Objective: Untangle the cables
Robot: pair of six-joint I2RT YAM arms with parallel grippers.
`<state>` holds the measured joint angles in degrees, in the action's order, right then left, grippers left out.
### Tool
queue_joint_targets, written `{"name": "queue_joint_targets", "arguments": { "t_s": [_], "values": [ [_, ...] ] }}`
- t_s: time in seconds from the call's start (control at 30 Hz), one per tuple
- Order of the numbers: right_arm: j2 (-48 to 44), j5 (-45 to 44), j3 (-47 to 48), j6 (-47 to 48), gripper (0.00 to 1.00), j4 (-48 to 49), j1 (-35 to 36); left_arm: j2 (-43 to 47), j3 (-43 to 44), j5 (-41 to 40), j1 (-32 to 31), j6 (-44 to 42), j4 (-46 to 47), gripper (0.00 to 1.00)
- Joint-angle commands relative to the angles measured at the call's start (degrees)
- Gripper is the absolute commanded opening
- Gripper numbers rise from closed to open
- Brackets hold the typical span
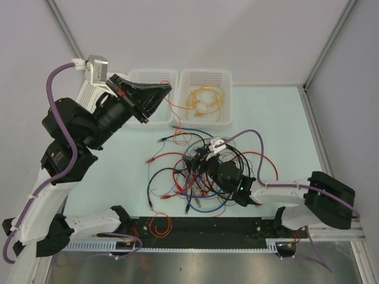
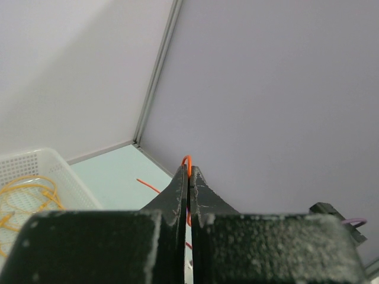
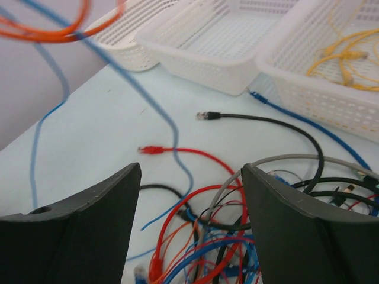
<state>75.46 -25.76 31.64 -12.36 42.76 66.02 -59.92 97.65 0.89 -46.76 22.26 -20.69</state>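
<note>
A tangle of red, blue, black and orange cables (image 1: 189, 171) lies in the middle of the table. My left gripper (image 1: 167, 89) is raised over the middle white basket and shut on a thin orange cable (image 2: 187, 161), which loops over the fingertips and trails down to the pile (image 1: 173, 109). My right gripper (image 1: 198, 155) is open and low over the tangle; red, blue and grey cables (image 3: 201, 236) lie between its fingers (image 3: 112, 195), untouched. Yellow cables (image 1: 204, 99) lie in the right basket (image 1: 228, 77).
Three white mesh baskets stand side by side at the back. An orange cable loop (image 1: 160, 223) lies on the black strip at the near edge. Loose black (image 3: 208, 116) and red (image 3: 151, 150) plug ends lie left of the pile. Walls enclose the table.
</note>
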Motion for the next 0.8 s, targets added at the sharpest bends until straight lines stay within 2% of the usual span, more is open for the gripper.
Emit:
{"name": "queue_joint_targets", "arguments": {
  "t_s": [0.0, 0.1, 0.23, 0.27, 0.3, 0.4, 0.47, 0.57, 0.6, 0.7, 0.77],
  "values": [
    [8.6, -4.5, 0.2, 2.1, 0.73, 23.7, -3.5, -0.1, 2.2, 2.9, -0.3, 3.0, 1.1, 0.00],
    [16.3, -4.7, 0.8, 2.3, 0.72, 36.2, -4.9, -0.3, 2.2, 3.4, -0.3, 3.8, 0.7, 0.00],
    [21.5, -2.5, 3.4, 1.8, 0.67, 41.3, -6.2, -0.3, 1.6, 3.9, -0.3, 4.5, 0.6, 0.00],
    [21.7, -1.4, 3.9, 1.6, 0.63, 41.3, -6.3, -0.1, 1.2, 3.9, -0.2, 4.6, 0.7, 0.00],
    [21.7, -0.8, 3.9, 1.4, 0.51, 41.2, -6.4, 0.2, 0.6, 3.9, -0.3, 4.9, 0.8, 0.00],
    [19.0, 0.0, 2.7, 1.5, 0.28, 37.9, -6.3, 0.9, -0.7, 3.2, -0.2, 4.7, 0.8, 0.00],
    [15.8, -0.3, 0.7, 1.7, 0.21, 37.5, -6.3, 1.7, -1.8, 2.4, -0.3, 4.4, 1.0, 0.00],
    [9.9, -1.0, -3.1, 1.6, 0.05, 34.9, -6.3, 3.1, -4.0, 1.5, -0.2, 4.1, 2.0, 0.00],
    [8.4, -1.0, -4.6, 1.7, 0.01, 33.7, -6.3, 3.4, -4.7, 1.2, -0.3, 4.0, 2.1, 0.00],
    [0.5, -3.1, -6.2, 1.7, 0.00, 24.9, -6.1, 4.1, -5.4, -0.5, -0.2, 2.9, 1.4, 0.00],
    [-7.4, -6.8, -5.9, -2.1, 0.00, 10.2, -6.7, 4.3, -4.8, -5.1, -0.2, 0.6, 0.6, 0.00]
  ]
}}
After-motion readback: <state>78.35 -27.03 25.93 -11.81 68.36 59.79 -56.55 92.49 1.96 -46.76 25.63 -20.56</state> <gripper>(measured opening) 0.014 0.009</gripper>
